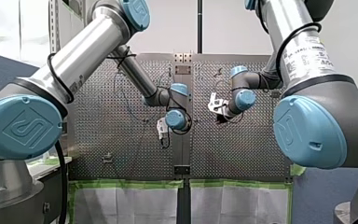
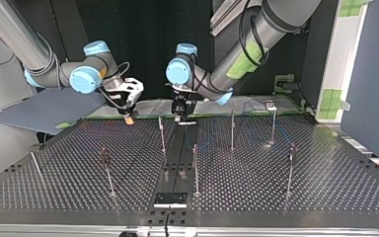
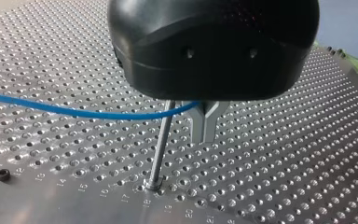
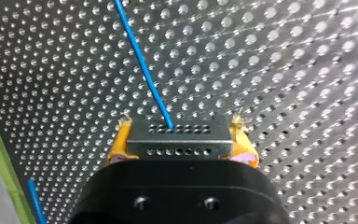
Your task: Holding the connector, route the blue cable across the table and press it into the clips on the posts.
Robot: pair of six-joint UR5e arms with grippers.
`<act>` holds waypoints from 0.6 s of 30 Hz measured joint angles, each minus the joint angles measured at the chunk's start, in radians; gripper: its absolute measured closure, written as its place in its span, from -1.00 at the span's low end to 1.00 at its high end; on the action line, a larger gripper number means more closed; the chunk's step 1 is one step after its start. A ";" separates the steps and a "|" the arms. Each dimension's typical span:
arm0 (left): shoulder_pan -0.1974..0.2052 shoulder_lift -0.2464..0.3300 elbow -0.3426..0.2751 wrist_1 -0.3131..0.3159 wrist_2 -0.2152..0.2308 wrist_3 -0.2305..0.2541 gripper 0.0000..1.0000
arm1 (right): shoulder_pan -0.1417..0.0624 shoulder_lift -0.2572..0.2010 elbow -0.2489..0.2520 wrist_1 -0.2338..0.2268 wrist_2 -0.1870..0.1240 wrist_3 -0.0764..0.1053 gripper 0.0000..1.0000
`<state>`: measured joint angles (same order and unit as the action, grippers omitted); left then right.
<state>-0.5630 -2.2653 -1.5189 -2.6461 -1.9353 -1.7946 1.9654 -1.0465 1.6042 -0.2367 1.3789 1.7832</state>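
Right wrist view, right claw (image 4: 181, 150): clamps the grey connector (image 4: 177, 134) between yellow pads (image 4: 119, 140), closed only to the block's width. Shows rows of small holes on the connector's two visible faces. Blue cable (image 4: 142, 65): leaves the connector's forward face and runs straight ahead of the claw over the perforated worktop (image 4: 284, 70). Left wrist view, left claw (image 3: 205, 138): black body, metal fingers (image 3: 198, 125) drawn together to a thin slit, forked above it. Takes the blue cable into that fork, the cable hanging off to one side in a shallow curve above the worktop. Stands just beside a thin metal post (image 3: 160, 149), top end hidden behind the claw body; cannot tell whether the cable sits in a clip there. Top view: places the right claw at upper left of centre and the left claw at upper centre, near each other but apart, both pointing down over the far part of the worktop. Shows several upright posts (image 2: 232, 129) across the middle of the frame, the cable too faint to trace among them. Front view: puts both claws mid-frame, left claw lower than right claw.
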 joint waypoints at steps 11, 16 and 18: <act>0.039 -0.004 0.043 -0.004 0.042 0.000 1.00 | -0.024 0.013 -0.016 -0.022 -0.023 0.005 1.00; 0.059 -0.005 0.061 -0.007 0.062 -0.001 1.00 | -0.041 0.018 -0.032 -0.024 -0.035 0.011 1.00; 0.071 -0.005 0.070 -0.011 0.070 -0.001 1.00 | -0.048 0.021 -0.040 -0.025 -0.041 0.013 1.00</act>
<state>-0.4924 -2.2703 -1.4486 -2.6570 -1.8650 -1.7960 1.9174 -1.0256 1.5646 -0.2616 1.3378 1.7958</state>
